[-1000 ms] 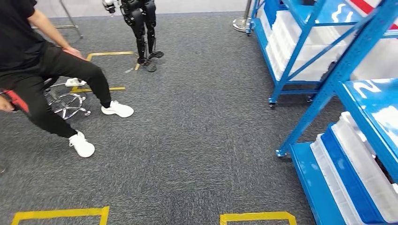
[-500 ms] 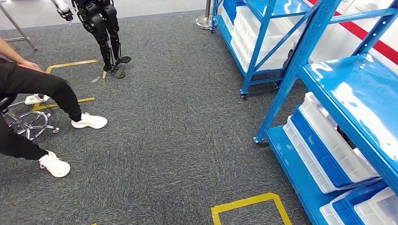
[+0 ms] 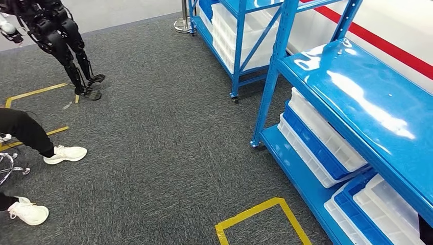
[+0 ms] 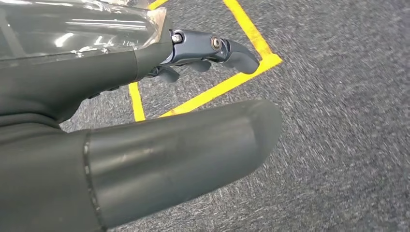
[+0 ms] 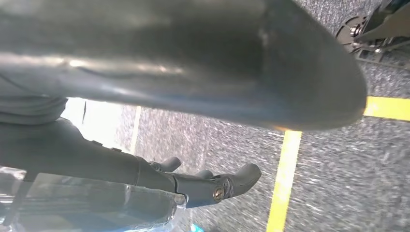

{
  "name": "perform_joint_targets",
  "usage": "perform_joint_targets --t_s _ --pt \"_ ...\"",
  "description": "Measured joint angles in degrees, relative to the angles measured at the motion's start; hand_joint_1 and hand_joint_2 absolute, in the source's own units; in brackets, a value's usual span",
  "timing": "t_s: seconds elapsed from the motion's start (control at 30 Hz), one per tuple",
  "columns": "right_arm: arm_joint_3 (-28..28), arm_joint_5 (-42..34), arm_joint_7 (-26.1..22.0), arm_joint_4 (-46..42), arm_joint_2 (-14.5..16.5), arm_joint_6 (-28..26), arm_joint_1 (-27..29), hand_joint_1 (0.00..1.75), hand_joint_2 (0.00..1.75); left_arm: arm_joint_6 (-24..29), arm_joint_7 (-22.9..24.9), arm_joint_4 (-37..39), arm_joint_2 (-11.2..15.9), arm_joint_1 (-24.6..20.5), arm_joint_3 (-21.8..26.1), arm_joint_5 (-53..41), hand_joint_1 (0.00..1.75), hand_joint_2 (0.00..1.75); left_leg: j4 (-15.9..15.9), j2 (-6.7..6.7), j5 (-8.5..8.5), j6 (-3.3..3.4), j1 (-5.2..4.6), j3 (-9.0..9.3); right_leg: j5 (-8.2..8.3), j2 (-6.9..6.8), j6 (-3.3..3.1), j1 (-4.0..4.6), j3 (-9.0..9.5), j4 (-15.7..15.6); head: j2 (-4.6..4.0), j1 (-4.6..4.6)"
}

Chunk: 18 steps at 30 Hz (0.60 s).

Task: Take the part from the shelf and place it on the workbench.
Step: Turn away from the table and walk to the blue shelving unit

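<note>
Now beside the shelf, hands free

Both robot hands hang over carpet: left robot hand (image 4: 193, 53) and right robot hand (image 5: 203, 183), fingers loosely apart, holding nothing. White bins (image 3: 319, 140) sit in the blue shelf (image 3: 357, 97); the part itself cannot be made out.

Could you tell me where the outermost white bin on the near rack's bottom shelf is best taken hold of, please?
Probably by its long rim facing the aisle, coming in low from the carpet side. The white bin lies lengthwise along the shelf edge, a blue bin sits on top of it, and the upper shelf board overhangs both, so a reach from above looks blocked.
</note>
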Motion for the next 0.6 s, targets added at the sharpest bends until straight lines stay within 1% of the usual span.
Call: perform_joint_targets --t_s 0.03,0.07,0.1,0.13,0.17,0.2,0.23,0.27,0.3,0.33,0.37,0.4,0.43,0.47,0.5,0.53,0.57,0.6 --pt "0.00 0.02 0.00 0.01 -0.02 0.00 0.05 0.00 0.00 0.02 0.09 0.01 0.01 0.02 0.00 -0.04 0.00 0.00 -2.10 -0.29 1.95 0.30 0.00 0.69 0.00 0.85 0.00 0.06 0.09 0.01 0.00 0.01" --pt "0.00 0.02 0.00 0.01 -0.03 0.00 0.07 0.00 0.00 0.04 0.17 0.01 0.01 0.01 0.00 -0.08 0.00 0.00 -5.61 -1.08 4.35 0.64 0.00 2.11 0.01 1.65 0.01 0.07 0.19 0.01 0.00 0.00" --pt "0.00 0.03 0.00 0.01 -0.01 0.02 0.04 0.00 0.00 0.07 0.24 0.01 0.05 0.00 -0.01 -0.13 0.00 0.00 -9.41 -2.75 6.32 0.99 0.00 3.68 -0.01 2.37 0.07 0.19 0.20 0.11 0.00 0.02" --pt "0.00 0.03 0.01 0.01 0.03 0.04 -0.02 0.00 0.00 0.09 0.28 0.01 0.08 -0.01 -0.03 -0.20 0.00 0.00 -12.37 -4.10 7.59 1.18 0.00 4.88 0.01 3.04 0.20 0.26 0.10 0.18 0.00 0.03" --pt "0.00 0.03 0.01 0.01 0.08 0.06 -0.05 0.00 0.00 0.11 0.32 0.01 0.11 -0.02 -0.04 -0.25 0.00 0.00 -14.11 -5.08 8.14 1.33 -0.08 5.58 0.09 3.71 0.44 0.26 -0.14 0.19 0.00 0.05" --pt "0.00 0.04 0.02 0.01 0.13 0.08 -0.08 0.00 0.00 0.13 0.34 0.01 0.15 -0.03 -0.07 -0.29 0.00 0.00 -14.84 -5.41 8.20 1.46 -0.23 5.81 0.23 4.37 0.78 0.23 -0.42 0.18 0.00 0.06" --pt "0.00 0.04 0.02 0.02 0.15 0.08 -0.01 0.00 0.00 0.14 0.38 0.01 0.13 -0.06 -0.10 -0.31 0.00 0.00 -15.10 -4.61 8.31 1.63 -0.34 5.90 0.43 4.97 1.17 0.16 -0.79 0.02 0.00 0.05" --pt "-0.01 0.05 0.02 0.04 0.15 0.08 0.08 0.00 0.00 0.15 0.42 0.01 0.10 -0.13 -0.16 -0.31 0.00 0.00 -15.53 -3.83 8.59 1.93 -0.40 6.08 0.45 4.63 1.46 0.11 -1.15 0.22 0.00 0.04" --pt "-0.01 0.05 0.03 0.05 0.13 0.08 0.12 0.00 0.00 0.16 0.43 0.01 0.06 -0.17 -0.22 -0.31 0.00 0.00 -16.08 -3.07 8.90 2.28 -0.41 6.28 -0.01 3.34 1.57 0.20 -1.75 1.06 0.00 0.09" --pt "-0.01 0.06 0.04 0.07 0.13 0.08 0.14 0.00 0.00 0.16 0.45 0.01 0.03 -0.20 -0.27 -0.30 0.00 0.00 -16.59 -2.21 9.19 2.60 -0.36 6.47 -1.05 1.65 1.54 0.30 -2.85 2.89 0.00 0.15" --pt "-0.01 0.07 0.05 0.07 0.13 0.08 0.08 0.00 0.00 0.17 0.45 0.01 0.04 -0.19 -0.30 -0.31 0.00 0.00 -16.88 -1.32 9.33 2.80 -0.39 6.57 -2.67 -0.23 1.38 0.28 -4.37 5.94 0.00 0.22" --pt "0.00 0.07 0.06 0.07 0.14 0.09 0.01 0.00 0.00 0.17 0.45 0.01 0.05 -0.15 -0.31 -0.31 0.00 0.00 -16.96 -0.43 9.33 2.94 -0.48 6.58 -4.47 -1.33 1.30 0.25 -6.30 9.65 0.00 0.28" --pt "-0.01 0.07 0.07 0.08 0.15 0.09 -0.03 0.00 0.00 0.17 0.46 0.01 0.07 -0.12 -0.31 -0.31 0.00 0.00 -16.95 0.55 9.31 2.98 -0.55 6.54 -5.97 -1.70 1.44 0.11 -8.15 13.39 0.00 0.29" --pt "-0.01 0.07 0.07 0.08 0.14 0.09 -0.03 0.00 0.00 0.17 0.48 0.01 0.08 -0.11 -0.31 -0.31 0.00 0.00 -16.93 1.45 9.28 2.99 -0.59 6.49 -6.80 -1.84 1.77 -0.01 -9.31 15.92 0.00 0.30" --pt "-0.02 0.07 0.07 0.09 0.12 0.09 0.05 0.00 0.00 0.17 0.51 0.01 0.04 -0.11 -0.32 -0.31 0.00 0.00 -16.91 2.29 9.24 2.93 -0.60 6.47 -6.67 -2.00 2.32 -0.17 -9.25 16.21 0.00 0.29" --pt "-0.02 0.07 0.07 0.09 0.07 0.09 0.13 0.00 0.00 0.17 0.54 0.01 -0.02 -0.12 -0.33 -0.31 0.00 0.00 -16.88 3.08 9.18 2.84 -0.57 6.49 -5.73 -2.32 3.00 -0.33 -7.92 14.11 0.00 0.31" --pt "-0.02 0.07 0.07 0.09 -0.01 0.09 0.19 0.00 0.00 0.17 0.58 0.01 -0.09 -0.13 -0.35 -0.32 0.00 0.00 -16.81 3.74 9.07 2.67 -0.53 6.56 -4.28 -3.11 3.61 -0.51 -5.44 9.91 0.00 0.31" --pt "-0.02 0.07 0.07 0.09 -0.04 0.09 0.19 0.00 0.00 0.17 0.61 0.00 -0.14 -0.14 -0.36 -0.32 0.00 0.00 -16.69 4.35 8.91 2.41 -0.59 6.69 -2.84 -4.48 3.91 -0.62 -2.97 5.50 0.00 0.33"
